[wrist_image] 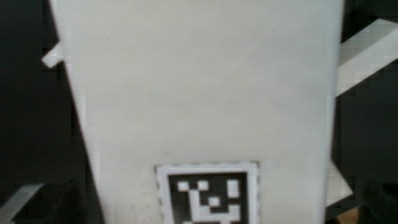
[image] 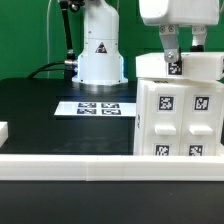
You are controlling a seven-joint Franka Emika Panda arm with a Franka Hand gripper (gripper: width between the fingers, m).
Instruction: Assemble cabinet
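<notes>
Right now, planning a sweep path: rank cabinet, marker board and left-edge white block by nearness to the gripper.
1. Cabinet, directly under the gripper, exterior view's right.
2. Marker board, mid-table.
3. White block, exterior view's far left edge.

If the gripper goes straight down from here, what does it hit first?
The cabinet, most likely: the gripper points down right at its top, seemingly almost touching, though depth is unclear.

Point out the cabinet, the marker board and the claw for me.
cabinet [image: 182, 125]: exterior view, bare middle of its front face.
marker board [image: 97, 107]: exterior view, middle of the flat board.
claw [image: 184, 50]: exterior view, midway between its fingertips, just above the cabinet's top.
</notes>
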